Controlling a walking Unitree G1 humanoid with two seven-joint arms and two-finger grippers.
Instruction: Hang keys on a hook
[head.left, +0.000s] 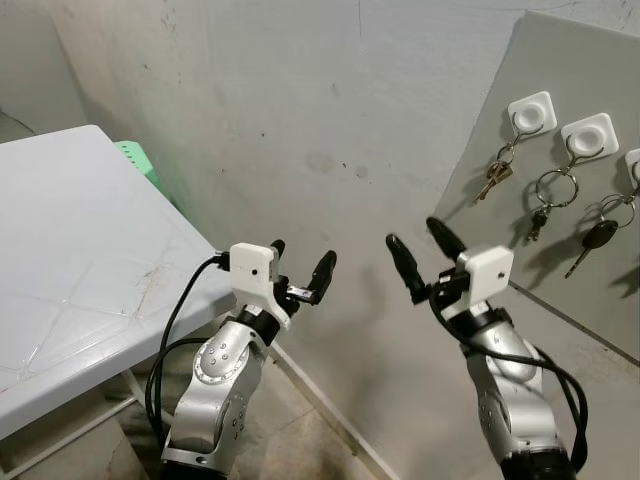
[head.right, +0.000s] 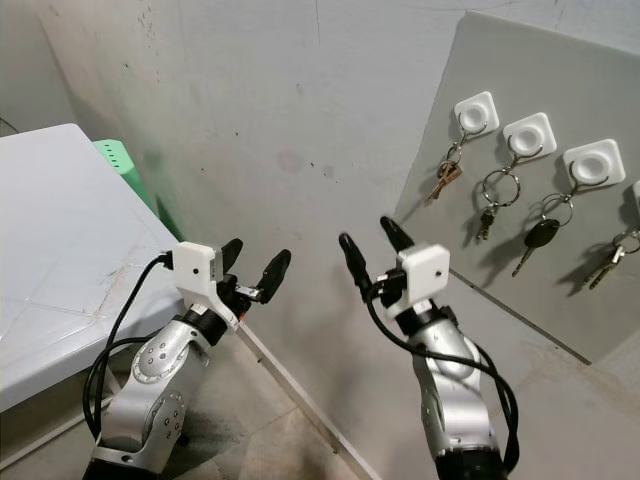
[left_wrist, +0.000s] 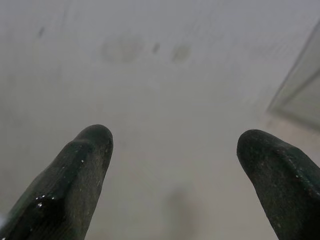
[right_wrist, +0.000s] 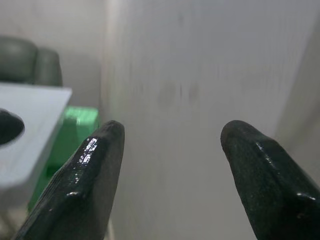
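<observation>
Both grippers hover empty at lower centre, the left gripper and right gripper each spread wide before a bare grey wall; sets of keys hang from white hooks on a grey board at upper right; a white table fills the left.

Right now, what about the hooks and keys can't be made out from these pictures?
- Fourth hook: cut off by the right eye view's edge.
- Fourth key bunch: too small to count keys.
- Right claw, left claw: open, holding nothing; wrist views are blurred, with no keys to check.
</observation>
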